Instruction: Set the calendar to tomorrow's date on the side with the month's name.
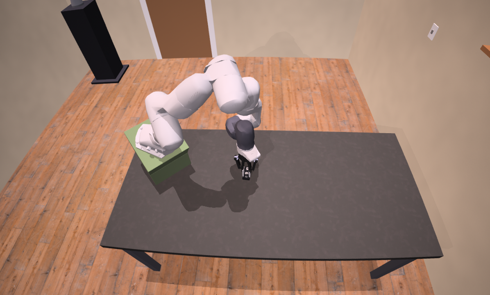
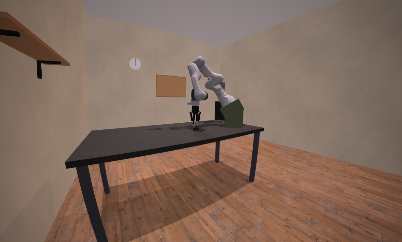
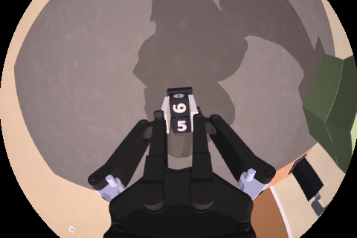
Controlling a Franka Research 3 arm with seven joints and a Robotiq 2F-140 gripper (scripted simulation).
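Observation:
The calendar is a small dark block with pale side walls. It stands on end, with the cube showing 6 towards the table and the cube showing 5 nearer my palm. My gripper points straight down and is shut on the calendar, with the fingers at the level of the 5 cube. In the top view the calendar is under the gripper, in the back middle of the table. In the exterior view the calendar's lower end is at the table top. The month's name is hidden.
The arm's green base block stands at the table's back left corner, close to the gripper. A wide dark table spreads to the front and right. A black pedestal stands on the floor behind.

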